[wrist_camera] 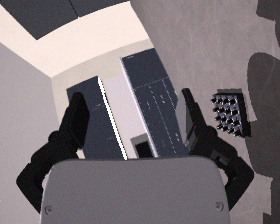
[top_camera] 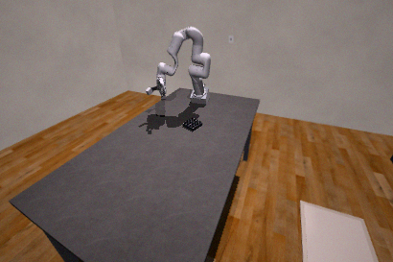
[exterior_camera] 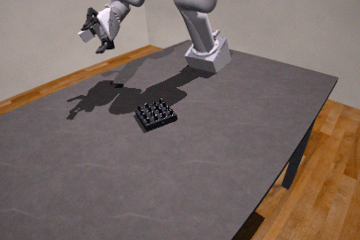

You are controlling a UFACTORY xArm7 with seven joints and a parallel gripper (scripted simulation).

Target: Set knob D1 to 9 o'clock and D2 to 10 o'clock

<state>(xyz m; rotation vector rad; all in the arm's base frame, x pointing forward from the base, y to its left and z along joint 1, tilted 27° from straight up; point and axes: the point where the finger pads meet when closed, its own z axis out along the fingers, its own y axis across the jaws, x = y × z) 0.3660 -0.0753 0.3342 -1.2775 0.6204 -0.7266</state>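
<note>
The knob box (exterior_camera: 158,115) is a small black square box with several dark knobs. It stands on the grey table in front of the arm's base; it also shows in the top view (top_camera: 192,124) and at the right of the wrist view (wrist_camera: 230,112). The knob lines and printed names are too small to read. My gripper (exterior_camera: 97,35) is open and empty, held high above the table's far left edge, well apart from the box. In the wrist view its two black fingers stand wide with nothing between them.
The arm's base (exterior_camera: 207,56) stands on the table behind the knob box. The arm's shadow falls on the table left of the box. The table's edge (exterior_camera: 303,136) drops to the wooden floor on the right. A white panel (top_camera: 335,235) lies on the floor.
</note>
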